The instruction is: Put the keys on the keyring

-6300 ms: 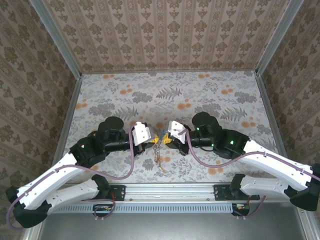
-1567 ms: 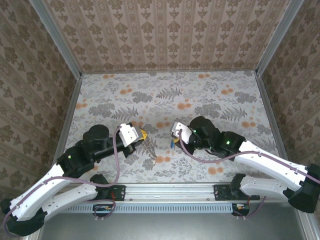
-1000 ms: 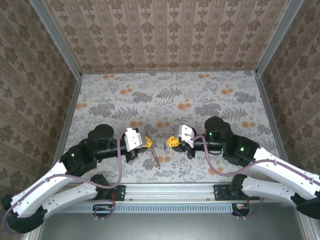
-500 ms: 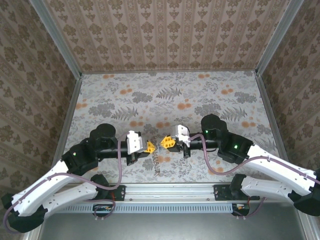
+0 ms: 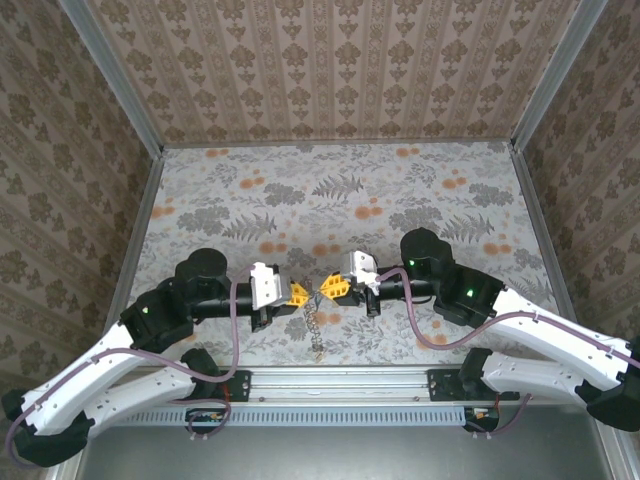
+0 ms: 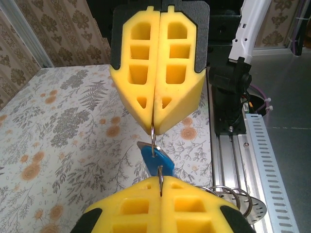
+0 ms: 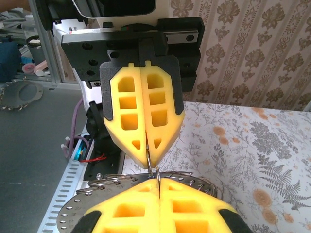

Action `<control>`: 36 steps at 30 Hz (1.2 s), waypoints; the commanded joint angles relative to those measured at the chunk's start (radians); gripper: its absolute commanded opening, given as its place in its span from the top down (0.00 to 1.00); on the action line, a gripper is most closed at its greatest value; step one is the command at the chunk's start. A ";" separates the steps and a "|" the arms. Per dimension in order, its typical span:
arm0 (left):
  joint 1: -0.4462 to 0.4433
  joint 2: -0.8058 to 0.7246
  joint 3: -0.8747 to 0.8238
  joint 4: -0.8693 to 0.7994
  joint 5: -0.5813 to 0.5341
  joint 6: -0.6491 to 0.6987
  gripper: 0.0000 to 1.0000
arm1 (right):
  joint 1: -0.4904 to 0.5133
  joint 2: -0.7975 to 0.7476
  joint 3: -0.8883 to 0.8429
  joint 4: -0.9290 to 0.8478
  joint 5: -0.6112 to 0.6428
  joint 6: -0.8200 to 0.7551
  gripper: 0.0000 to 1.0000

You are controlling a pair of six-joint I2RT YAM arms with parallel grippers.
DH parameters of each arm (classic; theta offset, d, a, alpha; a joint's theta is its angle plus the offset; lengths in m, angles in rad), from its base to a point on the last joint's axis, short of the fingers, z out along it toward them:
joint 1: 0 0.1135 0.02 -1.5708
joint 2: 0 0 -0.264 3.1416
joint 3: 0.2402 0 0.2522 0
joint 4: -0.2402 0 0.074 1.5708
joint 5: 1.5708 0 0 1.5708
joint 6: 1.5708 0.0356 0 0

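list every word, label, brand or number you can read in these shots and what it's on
None: no readable text in any view.
The blue key shows no stamp on its head.
The left tool and right tool have plain yellow tips.
The table cover and walls bear only floral patterns.

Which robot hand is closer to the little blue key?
Right, I think, by a hair. The blue key hangs just off the right hand's tips; the left hand pinches the other ring.
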 commanded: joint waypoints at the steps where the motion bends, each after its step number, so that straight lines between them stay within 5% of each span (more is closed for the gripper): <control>1: -0.009 -0.017 0.029 0.041 0.017 0.012 1.00 | 0.006 0.011 0.013 0.019 -0.033 0.017 1.00; 36: -0.010 -0.028 0.020 0.055 0.004 0.007 1.00 | 0.017 -0.004 -0.011 0.036 -0.018 0.041 1.00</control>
